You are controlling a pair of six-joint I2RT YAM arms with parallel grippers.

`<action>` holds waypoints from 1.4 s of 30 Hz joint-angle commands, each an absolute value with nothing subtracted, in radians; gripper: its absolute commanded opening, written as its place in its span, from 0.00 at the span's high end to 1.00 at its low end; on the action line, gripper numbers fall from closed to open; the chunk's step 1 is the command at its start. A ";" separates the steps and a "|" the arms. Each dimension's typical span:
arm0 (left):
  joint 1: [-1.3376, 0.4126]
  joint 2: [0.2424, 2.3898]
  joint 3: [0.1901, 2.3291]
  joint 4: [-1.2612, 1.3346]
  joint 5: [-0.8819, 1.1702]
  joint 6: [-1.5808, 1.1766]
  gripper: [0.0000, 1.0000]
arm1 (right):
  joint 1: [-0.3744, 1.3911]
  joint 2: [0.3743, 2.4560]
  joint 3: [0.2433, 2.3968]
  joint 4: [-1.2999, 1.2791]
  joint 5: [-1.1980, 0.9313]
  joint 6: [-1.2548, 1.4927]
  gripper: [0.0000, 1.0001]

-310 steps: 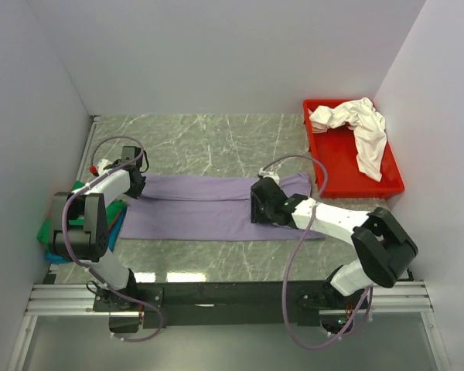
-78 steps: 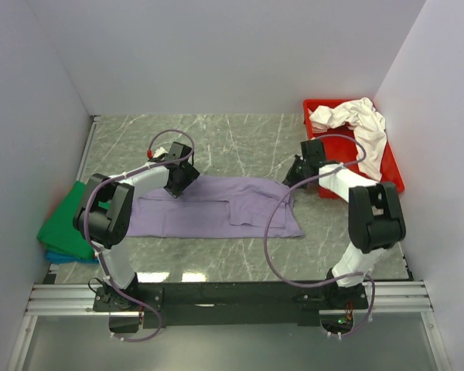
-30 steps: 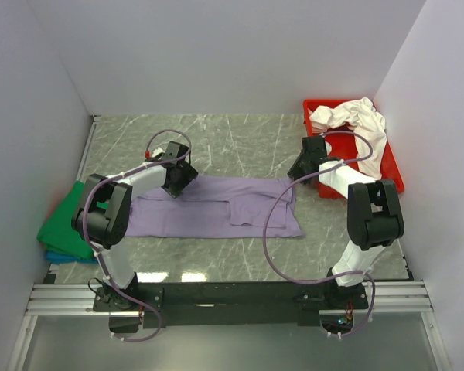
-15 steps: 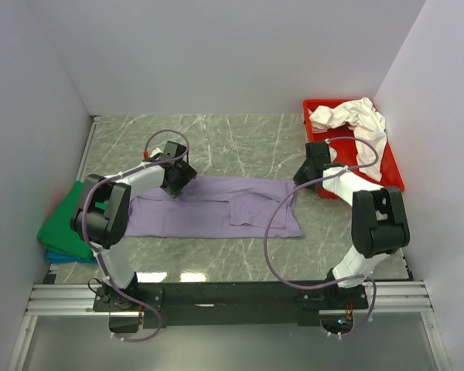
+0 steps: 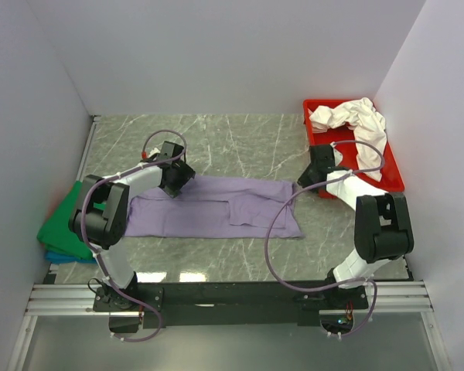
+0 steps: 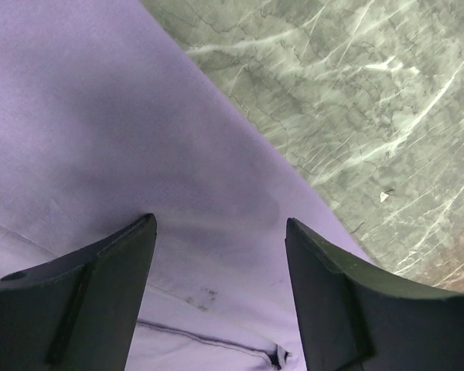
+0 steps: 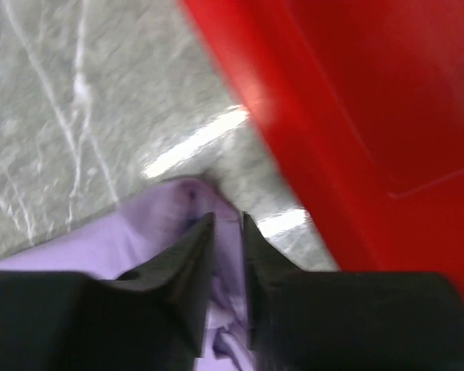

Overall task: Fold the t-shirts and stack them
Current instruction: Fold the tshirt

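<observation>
A lavender t-shirt [image 5: 209,209] lies spread flat across the middle of the table. My left gripper [image 5: 172,182] hovers open just over its far left edge, cloth [image 6: 100,116] showing between the wide-set fingers [image 6: 220,224]. My right gripper [image 5: 309,179] is at the shirt's far right corner, beside the red tray. Its jaws [image 7: 228,220] stand nearly together with a fold of lavender cloth [image 7: 162,224] pinched between them. A green t-shirt [image 5: 66,220] lies folded at the left edge on a blue one [image 5: 58,256]. A creamy white t-shirt [image 5: 363,127] lies crumpled in the tray.
The red plastic tray [image 5: 336,158] stands at the far right against the wall; its wall [image 7: 356,93] is close beside my right fingers. White walls enclose the table on three sides. Purple cables loop from both arms over the table.
My right gripper has moved well rightward and farther away, to the tray's left wall. The left gripper has moved rightward and opened.
</observation>
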State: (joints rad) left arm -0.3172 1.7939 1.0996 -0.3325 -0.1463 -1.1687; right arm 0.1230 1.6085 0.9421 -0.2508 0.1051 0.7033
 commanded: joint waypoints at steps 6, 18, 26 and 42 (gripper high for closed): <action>-0.304 1.706 1.114 -0.344 -0.170 -1.074 0.23 | 0.181 1.425 0.949 -0.307 0.144 0.680 0.59; -0.397 1.476 0.911 -0.394 -0.272 -1.101 0.25 | 0.566 1.496 0.890 -0.227 0.164 0.808 0.60; -0.558 1.439 0.776 -0.399 -0.340 -1.140 0.28 | 0.558 1.526 0.769 -0.181 0.141 0.836 0.60; -0.727 1.664 0.868 -0.334 -0.279 -1.216 0.29 | 0.330 1.824 1.147 -0.356 0.095 0.692 0.62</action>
